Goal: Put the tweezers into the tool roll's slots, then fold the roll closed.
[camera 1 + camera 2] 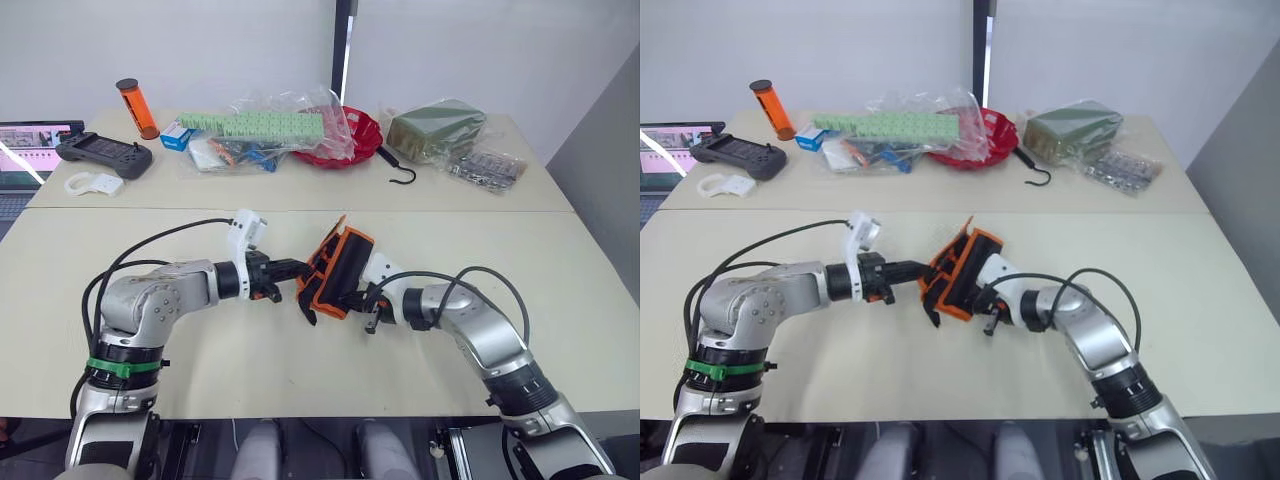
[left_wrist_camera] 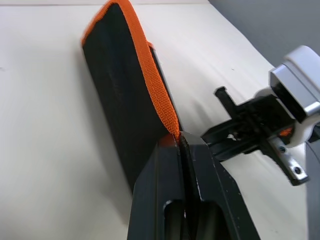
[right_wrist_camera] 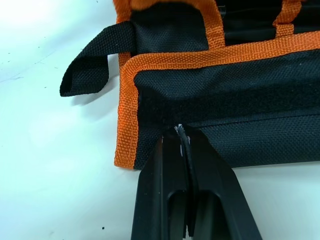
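Both sets of jaws are shut and touching the tool roll [image 1: 335,272], but only the left one pinches it. The left gripper [image 2: 181,141] has its two black fingers pressed together on the orange edging at one corner, and the right gripper [image 3: 182,132] is pressing its closed fingertips down on the black fabric just inside the orange border on the opposite side. Between them the roll sits partly folded and tilted up off the table [image 1: 300,370], propped on edge near the middle of the front table, with a loose black strap [image 3: 87,70] flopping out beside it. The slots and the tweezers can't really be made out from here, the roll's folded over too much.

Further back, on the second table [image 1: 560,195], there's the usual clutter: an orange tube [image 1: 137,108], a black handheld controller [image 1: 104,153], a plastic bag of green blocks [image 1: 265,125], a red bowl [image 1: 355,140], a black hook [image 1: 398,170] and a green packet [image 1: 436,128]. A laptop [image 1: 30,150] sits at the far left.
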You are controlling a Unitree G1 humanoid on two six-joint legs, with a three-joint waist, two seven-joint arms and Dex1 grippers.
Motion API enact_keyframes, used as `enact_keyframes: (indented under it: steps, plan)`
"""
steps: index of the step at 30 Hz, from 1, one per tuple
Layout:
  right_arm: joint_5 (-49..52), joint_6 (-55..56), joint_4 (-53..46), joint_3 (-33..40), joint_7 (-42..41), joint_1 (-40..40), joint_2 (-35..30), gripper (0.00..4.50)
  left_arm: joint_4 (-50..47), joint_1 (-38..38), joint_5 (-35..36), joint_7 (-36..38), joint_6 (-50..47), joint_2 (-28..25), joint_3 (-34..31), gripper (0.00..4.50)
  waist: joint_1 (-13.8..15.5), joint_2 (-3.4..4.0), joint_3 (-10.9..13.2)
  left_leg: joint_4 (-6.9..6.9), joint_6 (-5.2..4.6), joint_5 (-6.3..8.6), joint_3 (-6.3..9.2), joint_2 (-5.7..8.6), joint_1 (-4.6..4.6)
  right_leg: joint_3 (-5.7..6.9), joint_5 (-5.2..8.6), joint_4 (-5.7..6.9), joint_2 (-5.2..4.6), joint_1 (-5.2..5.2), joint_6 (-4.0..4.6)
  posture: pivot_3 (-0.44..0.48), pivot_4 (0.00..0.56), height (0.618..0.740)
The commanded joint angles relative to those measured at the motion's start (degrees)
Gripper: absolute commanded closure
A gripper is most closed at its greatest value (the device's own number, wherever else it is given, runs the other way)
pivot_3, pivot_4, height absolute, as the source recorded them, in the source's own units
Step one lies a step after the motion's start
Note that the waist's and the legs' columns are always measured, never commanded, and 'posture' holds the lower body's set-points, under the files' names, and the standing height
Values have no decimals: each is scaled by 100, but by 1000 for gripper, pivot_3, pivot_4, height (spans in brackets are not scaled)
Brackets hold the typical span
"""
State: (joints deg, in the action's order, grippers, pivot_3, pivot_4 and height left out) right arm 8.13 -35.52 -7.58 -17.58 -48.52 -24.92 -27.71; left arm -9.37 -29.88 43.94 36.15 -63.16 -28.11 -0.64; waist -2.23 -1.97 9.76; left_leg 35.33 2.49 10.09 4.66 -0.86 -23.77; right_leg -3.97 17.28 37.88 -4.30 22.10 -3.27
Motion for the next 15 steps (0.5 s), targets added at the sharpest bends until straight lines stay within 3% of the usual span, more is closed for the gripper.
enact_keyframes:
  steps: [1, 15]
  plan:
    - [-78, -156, 54, -67, 107, 81, -9, 4500, -97, -59, -138, 87, 39, 70, 343, 4456, 1, 0, 0, 0, 0, 0, 0, 0, 1, 0, 0, 1, 0, 0, 0, 0, 150, 740]
    - [-26, -348, -123, -29, 245, 168, 16, 4500, 534, -196, -723, 205, 287, 765, 1137, 4456, 6, 1, -1, 2, -2, -1, 0, 2, 4, 0, 0, 5, 0, -3, 0, 0, 150, 740]
